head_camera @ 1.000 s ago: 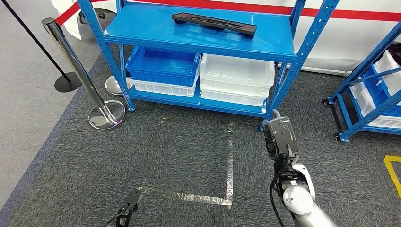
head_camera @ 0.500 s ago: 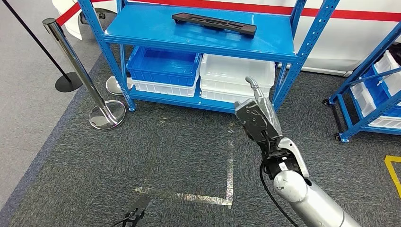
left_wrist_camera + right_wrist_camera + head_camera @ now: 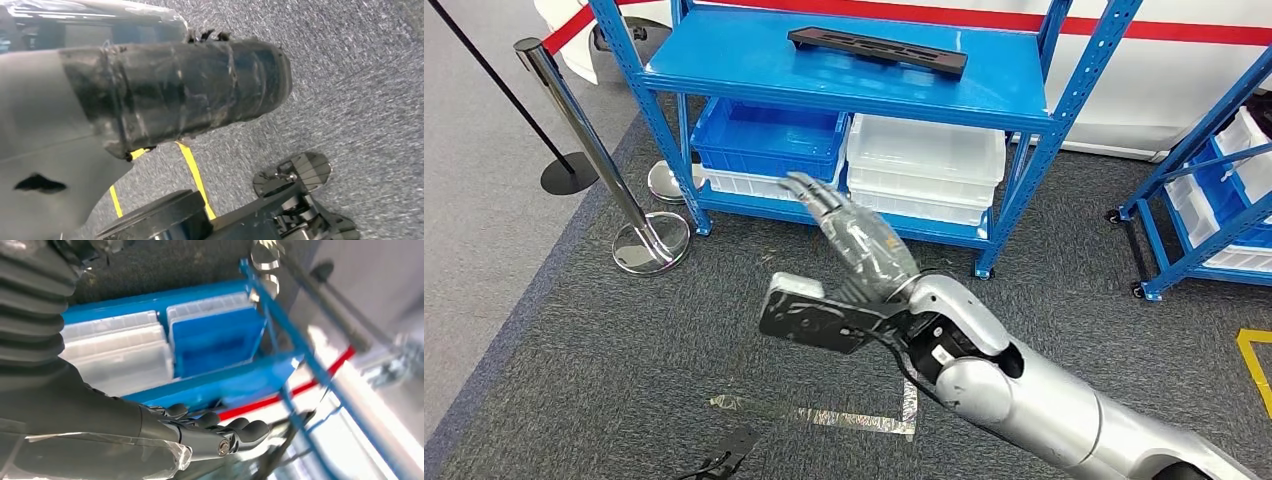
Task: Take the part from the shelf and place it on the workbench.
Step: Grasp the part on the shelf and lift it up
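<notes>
- The long flat black plastic part (image 3: 877, 50) lies on the blue steel shelf (image 3: 724, 62); likely stiff and light, best grasped mid-length.
- Right hand (image 3: 854, 233), below the shelf, is spread and empty.

The right hand (image 3: 854, 240) has swung up, leftward.

Black part (image 3: 877, 50) on blue shelf (image 3: 724, 70)
</notes>
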